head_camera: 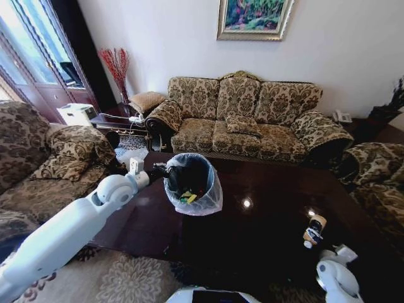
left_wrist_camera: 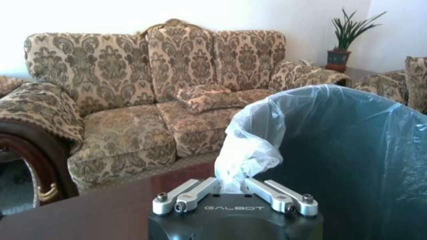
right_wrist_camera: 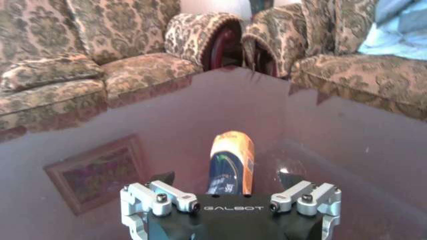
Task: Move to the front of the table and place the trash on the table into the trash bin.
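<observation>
Glossy dark wood is what you see across the table [head_camera: 265, 221], with the trash bin [head_camera: 192, 183] standing on it toward the left and far side. Your left gripper [left_wrist_camera: 232, 189] is pinched on the bin's white bag liner [left_wrist_camera: 250, 145] at the rim. Near the table's right edge lies the tan bottle [right_wrist_camera: 230, 162], on its side, between the spread fingers of your right gripper [right_wrist_camera: 225, 181], not yet clamped.

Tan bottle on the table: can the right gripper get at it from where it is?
Probably yes. The tan bottle lies on the table between the open fingers of the right gripper, with nothing between them. The left gripper is away at the trash bin.
</observation>
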Available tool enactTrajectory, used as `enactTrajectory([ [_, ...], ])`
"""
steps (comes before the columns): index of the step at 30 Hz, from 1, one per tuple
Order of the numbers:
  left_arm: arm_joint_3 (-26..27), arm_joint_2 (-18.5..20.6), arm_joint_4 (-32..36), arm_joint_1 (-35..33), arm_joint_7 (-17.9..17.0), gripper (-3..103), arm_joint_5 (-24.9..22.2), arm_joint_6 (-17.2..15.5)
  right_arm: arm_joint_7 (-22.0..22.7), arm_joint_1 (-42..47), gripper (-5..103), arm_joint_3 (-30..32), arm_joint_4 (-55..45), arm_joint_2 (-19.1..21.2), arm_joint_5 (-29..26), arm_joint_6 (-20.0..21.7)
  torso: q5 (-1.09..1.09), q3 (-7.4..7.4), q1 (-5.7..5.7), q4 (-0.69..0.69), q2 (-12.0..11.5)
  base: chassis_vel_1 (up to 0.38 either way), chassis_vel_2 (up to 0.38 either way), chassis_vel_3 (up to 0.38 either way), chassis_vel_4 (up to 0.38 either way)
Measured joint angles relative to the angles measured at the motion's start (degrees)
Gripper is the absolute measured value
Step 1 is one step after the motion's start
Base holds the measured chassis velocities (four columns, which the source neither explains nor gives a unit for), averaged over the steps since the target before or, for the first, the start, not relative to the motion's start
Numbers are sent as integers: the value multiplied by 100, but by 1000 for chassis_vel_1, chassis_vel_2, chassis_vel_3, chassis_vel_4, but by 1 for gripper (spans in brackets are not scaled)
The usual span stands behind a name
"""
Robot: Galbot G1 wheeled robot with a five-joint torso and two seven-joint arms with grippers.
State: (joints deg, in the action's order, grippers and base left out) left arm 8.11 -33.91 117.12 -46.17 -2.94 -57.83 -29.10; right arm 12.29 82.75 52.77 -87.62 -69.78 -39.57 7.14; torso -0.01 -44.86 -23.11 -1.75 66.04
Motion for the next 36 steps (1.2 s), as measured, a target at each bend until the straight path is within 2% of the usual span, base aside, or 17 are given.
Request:
enactTrajectory([
  [5, 0, -4, -7, 2, -37, 2, -24, 100, -177, 105, 100, 76, -155, -48, 207, 58, 1, 0, 0, 4, 0, 0, 0, 0, 0],
  [11, 64, 21, 2, -63, -58, 2, -31, 133, -339, 144, 100, 123, -188, -52, 275, 118, 1, 0, 0, 0, 0, 0, 0, 0, 0],
  [25, 189, 48, 83, -183, -68, 2, -39, 134, -378, 144, 100, 90, -135, -20, 272, 138, -1, 0, 0, 1, 0, -83, -82, 96, 81],
  [29, 191, 37, 116, -212, -78, 2, -40, 132, -599, 93, 100, -173, -100, -82, 320, 0, 1, 0, 0, 2, 0, -225, -197, 209, 219],
  [31, 192, 36, 143, -228, -85, 2, -44, 128, -578, -43, 100, -389, -88, -216, 349, 0, 4, 0, 0, 7, 0, -119, -144, 124, 100],
  [35, 221, 48, 177, -265, -94, 2, -48, 123, -518, -213, 100, -606, -62, -350, 399, 3, 5, 0, 0, 7, 0, -60, -99, 30, 33],
  [36, 262, 63, 196, -298, -99, 2, -51, 120, -512, -296, 100, -751, -66, -433, 451, 4, 4, 0, 0, 4, 0, 0, 0, 0, 0],
])
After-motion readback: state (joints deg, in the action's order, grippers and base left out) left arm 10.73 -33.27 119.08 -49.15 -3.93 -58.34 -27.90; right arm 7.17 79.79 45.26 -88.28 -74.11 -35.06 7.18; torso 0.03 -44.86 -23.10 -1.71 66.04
